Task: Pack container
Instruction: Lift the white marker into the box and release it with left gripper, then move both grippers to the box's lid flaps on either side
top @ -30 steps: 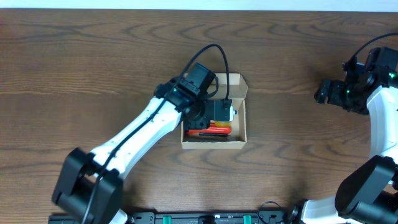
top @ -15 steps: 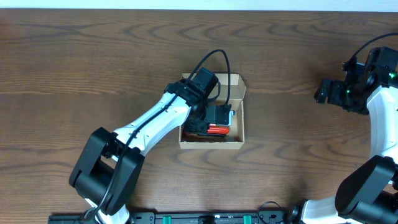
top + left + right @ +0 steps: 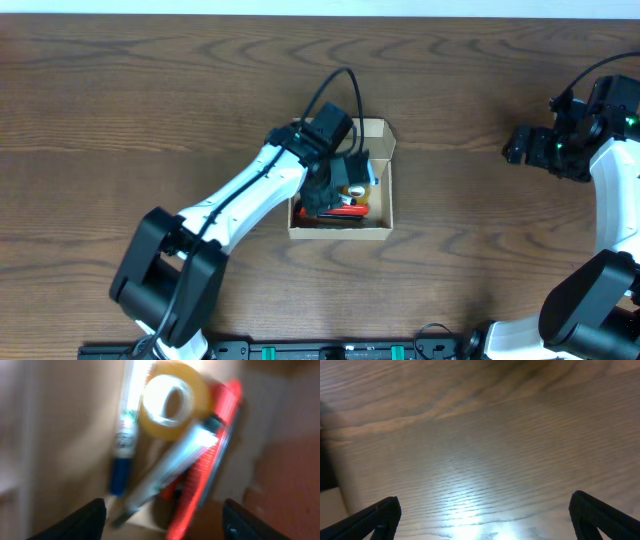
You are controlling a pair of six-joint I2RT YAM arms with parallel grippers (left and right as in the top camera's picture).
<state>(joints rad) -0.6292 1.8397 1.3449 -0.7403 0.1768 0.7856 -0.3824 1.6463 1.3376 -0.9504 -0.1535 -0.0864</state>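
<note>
I am seeing one small tan open-topped cardboard box (image 3: 340, 234) at the centre of the wooden table (image 3: 150, 100), holding one yellow tape roll (image 3: 172, 400), one blue-ended marker (image 3: 120, 467), one silver pen (image 3: 170, 465) and one red tool (image 3: 210, 455). The left gripper (image 3: 350, 178) is hovering above it, fingers spread; the right gripper (image 3: 520, 145), at three o'clock, is gaping wide.

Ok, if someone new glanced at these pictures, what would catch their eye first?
The left gripper hangs open inside the tan cardboard container in the middle of the wooden table. Under it lie a yellow tape roll, a bright red item and a blue-tipped marker. The right gripper hovers open over the wood at the far right.
</note>
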